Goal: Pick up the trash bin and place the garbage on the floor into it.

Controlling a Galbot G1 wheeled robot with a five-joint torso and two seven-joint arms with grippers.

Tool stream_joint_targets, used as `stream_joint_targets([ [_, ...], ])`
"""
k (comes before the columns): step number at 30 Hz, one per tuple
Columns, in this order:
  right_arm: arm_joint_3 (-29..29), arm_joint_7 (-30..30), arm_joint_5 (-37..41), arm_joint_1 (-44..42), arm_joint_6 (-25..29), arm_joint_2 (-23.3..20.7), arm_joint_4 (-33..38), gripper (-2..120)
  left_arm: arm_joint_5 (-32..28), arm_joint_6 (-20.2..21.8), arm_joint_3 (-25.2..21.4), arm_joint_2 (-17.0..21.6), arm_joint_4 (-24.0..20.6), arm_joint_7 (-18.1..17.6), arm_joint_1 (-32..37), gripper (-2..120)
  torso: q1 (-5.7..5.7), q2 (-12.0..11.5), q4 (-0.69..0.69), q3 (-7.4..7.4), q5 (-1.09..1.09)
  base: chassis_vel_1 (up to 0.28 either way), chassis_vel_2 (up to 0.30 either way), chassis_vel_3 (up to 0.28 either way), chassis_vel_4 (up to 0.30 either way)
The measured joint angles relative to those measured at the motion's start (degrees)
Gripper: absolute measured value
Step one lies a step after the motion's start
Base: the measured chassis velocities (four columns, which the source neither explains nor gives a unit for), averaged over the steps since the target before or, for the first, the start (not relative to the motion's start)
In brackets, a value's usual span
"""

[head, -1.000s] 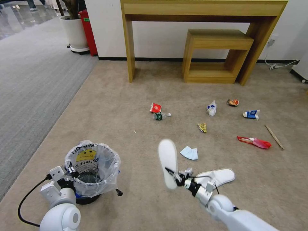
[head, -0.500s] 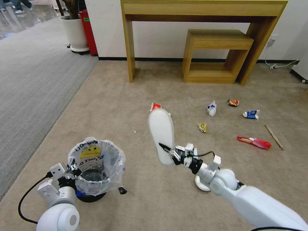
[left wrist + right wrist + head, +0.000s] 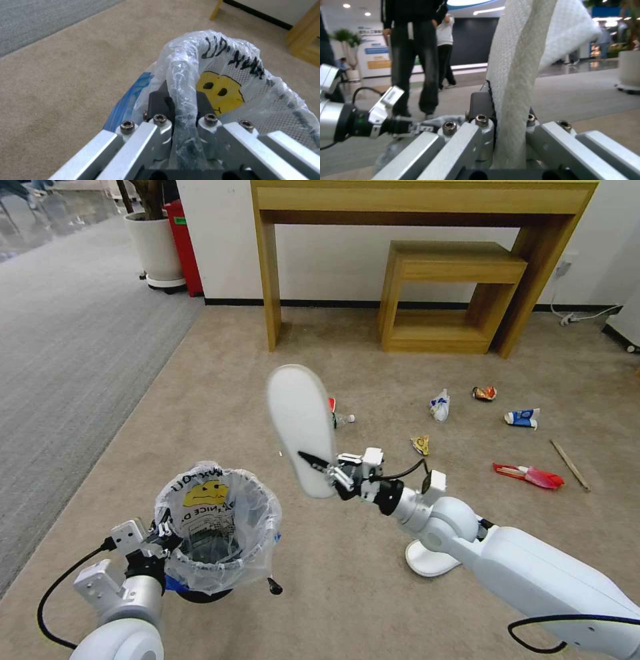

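Right end effector [image 3: 313, 463] is clamped on the edge of one white slipper [image 3: 300, 427], held upright in the air to the right of the trash bin [image 3: 217, 527] and above its rim. Left end effector [image 3: 160, 535] is closed on the bin's bag-covered rim — bin low over the beige floor [image 3: 220, 400]. Second slipper [image 3: 427, 561] lies on the floor beneath the right arm; red packet [image 3: 530, 475], carton [image 3: 521, 417] and wooden stick [image 3: 569, 464] lie farther right.
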Motion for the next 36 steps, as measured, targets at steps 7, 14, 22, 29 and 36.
stream_joint_targets([
  [7, -5.6, -0.4, -0.9, 2.6, 0.7, 2.5, -2.4, 2, 0.1, 0.1, 0.6, 0.9, -2.0, 0.3, 2.1, 4, 0.0, 0.0, 0.01, 0.0, 0.0, 0.0, 0.0, 0.0, 0.0],
  [14, -8.6, -0.9, -1.9, 3.5, 1.2, 4.0, -4.9, 2, 0.6, 0.1, 1.3, 0.9, -2.5, 0.6, 2.6, 4, 0.0, 0.0, 0.0, 0.0, 0.01, 0.0, 0.0, 0.0, 0.0],
  [22, -12.4, -0.1, -3.3, 5.1, 1.5, 6.4, -7.4, 2, 1.5, 0.1, 2.1, 0.4, -3.1, 0.9, 3.3, 4, 0.0, 0.0, 0.0, 0.0, 0.0, 0.0, 0.0, 0.0, 0.0],
  [29, -17.0, 1.2, -3.8, 8.6, 1.7, 9.7, -10.1, 2, 2.3, -0.2, 2.6, 0.2, -4.0, 1.4, 4.7, 4, 0.0, 0.0, 0.01, 0.0, 0.0, 0.0, 0.0, 0.0, 0.0],
  [36, -19.9, 1.2, -4.3, 10.4, 2.5, 11.0, -11.8, 2, 2.4, -0.3, 2.4, 0.2, -4.5, 1.5, 5.2, 4, 0.0, 0.0, 0.0, 0.0, 0.0, 0.0, 0.0, 0.0, 0.0],
])
